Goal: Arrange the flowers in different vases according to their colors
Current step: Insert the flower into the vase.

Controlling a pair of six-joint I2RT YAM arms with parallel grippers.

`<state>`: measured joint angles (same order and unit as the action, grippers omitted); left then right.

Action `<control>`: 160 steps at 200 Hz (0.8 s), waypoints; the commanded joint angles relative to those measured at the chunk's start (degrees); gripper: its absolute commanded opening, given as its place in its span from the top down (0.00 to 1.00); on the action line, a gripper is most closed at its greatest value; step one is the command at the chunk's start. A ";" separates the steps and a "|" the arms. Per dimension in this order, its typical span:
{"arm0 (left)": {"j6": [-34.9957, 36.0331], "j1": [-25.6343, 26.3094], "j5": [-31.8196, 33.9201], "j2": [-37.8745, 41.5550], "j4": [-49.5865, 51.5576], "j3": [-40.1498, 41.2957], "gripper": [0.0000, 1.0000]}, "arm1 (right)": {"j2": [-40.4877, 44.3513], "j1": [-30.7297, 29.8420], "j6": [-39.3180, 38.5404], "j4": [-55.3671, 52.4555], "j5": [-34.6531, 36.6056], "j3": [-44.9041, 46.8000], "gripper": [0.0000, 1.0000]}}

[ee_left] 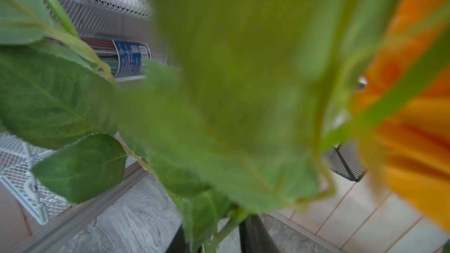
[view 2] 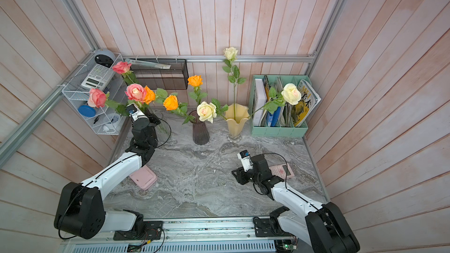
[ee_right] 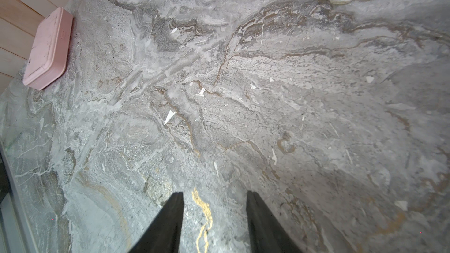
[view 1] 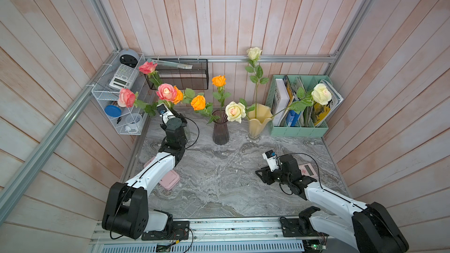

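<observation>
My left tool [ee_left: 216, 226] gapes round a stem [ee_left: 225, 228]; backing out may snag leaves [ee_left: 219, 142]. Right tool [ee_right: 215, 197] apart, empty.

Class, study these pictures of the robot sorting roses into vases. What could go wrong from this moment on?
1. The left gripper sits open among rose leaves; backing out, it might snag one and drag a stem from the clear vase.
2. An orange rose leans close to that gripper and could get knocked.
3. A cream rose leans far out, possibly tipping the yellow vase.
</observation>
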<state>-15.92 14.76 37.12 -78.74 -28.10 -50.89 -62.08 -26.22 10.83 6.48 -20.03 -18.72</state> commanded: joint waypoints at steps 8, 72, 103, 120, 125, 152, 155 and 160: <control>-1.49 0.14 -1.57 4.13 3.74 -1.23 0.59 | 0.71 -0.37 -0.54 0.68 0.10 -1.23 0.52; -1.92 2.99 -0.21 12.15 11.13 0.91 0.53 | 1.53 -0.46 -0.55 0.73 0.67 -0.97 0.52; -3.51 3.60 0.89 19.06 15.74 3.69 0.50 | 2.63 -0.42 -0.56 0.60 1.22 -0.80 0.52; -4.82 3.83 1.25 24.03 19.07 5.31 0.49 | 3.45 -0.42 -0.72 0.86 1.50 -0.52 0.51; -5.20 3.94 1.12 25.58 20.45 5.50 0.49 | 3.75 -0.44 -0.72 0.61 1.49 -0.57 0.51; -6.06 5.37 0.04 33.19 26.52 7.04 0.47 | 5.73 -0.42 -0.68 -0.57 2.27 -0.87 0.50; -6.00 5.54 -0.58 34.02 27.16 7.18 0.47 | 6.16 -0.41 -0.60 -0.71 2.54 -0.88 0.50; -5.64 5.77 -2.14 35.47 28.04 7.50 0.46 | 7.05 -0.46 -0.48 -1.01 3.11 -0.96 0.49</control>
<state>-20.78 19.38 37.50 -48.62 -7.09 -45.12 -57.80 -26.24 10.63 6.31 -19.00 -18.72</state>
